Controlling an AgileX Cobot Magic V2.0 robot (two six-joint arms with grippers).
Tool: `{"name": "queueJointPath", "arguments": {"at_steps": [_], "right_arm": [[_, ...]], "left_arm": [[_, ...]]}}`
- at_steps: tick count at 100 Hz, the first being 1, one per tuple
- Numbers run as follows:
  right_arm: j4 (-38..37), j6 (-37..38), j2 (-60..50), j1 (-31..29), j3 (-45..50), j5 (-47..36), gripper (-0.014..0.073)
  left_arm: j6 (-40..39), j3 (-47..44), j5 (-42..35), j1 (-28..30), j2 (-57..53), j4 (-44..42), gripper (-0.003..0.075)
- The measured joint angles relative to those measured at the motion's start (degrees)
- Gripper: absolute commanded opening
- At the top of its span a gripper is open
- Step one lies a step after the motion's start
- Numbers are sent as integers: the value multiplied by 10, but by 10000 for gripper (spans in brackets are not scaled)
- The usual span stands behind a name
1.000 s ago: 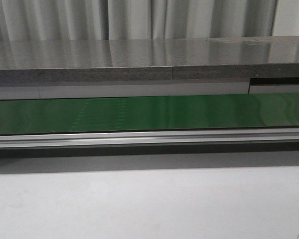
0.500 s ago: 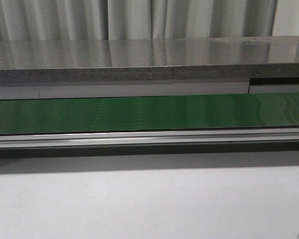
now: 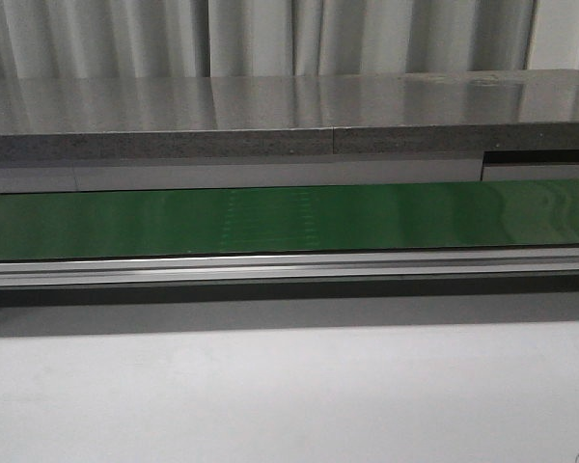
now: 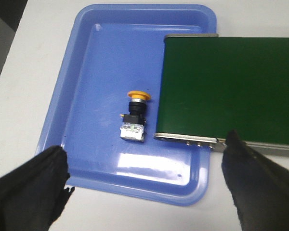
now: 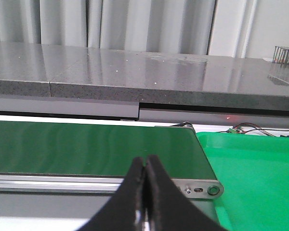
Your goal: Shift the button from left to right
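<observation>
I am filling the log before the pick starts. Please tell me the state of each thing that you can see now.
Yellow-capped black push-button: lying on its side in the tray, ungripped.
Blue plastic tray: holds only the button.
Green conveyor belt: its end overhangs the blue tray; nothing on it.
Green plastic tray: visible part empty.
Left gripper: open, above the blue tray.
Right gripper: shut, holding nothing.
</observation>
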State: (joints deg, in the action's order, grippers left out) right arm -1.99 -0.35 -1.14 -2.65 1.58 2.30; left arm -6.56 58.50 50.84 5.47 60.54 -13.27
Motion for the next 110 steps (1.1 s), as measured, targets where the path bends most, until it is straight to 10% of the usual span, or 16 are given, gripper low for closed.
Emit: {"name": "queueJointPath", "arguments": {"at_steps": [54,110], "right_arm": [[0,0,0,0,0,0,-108],[0,0,0,0,0,0,-108]], "left_arm": [[211,75,-19,223,226,221,629],[266,79,-76,242,385,294,629]]}}
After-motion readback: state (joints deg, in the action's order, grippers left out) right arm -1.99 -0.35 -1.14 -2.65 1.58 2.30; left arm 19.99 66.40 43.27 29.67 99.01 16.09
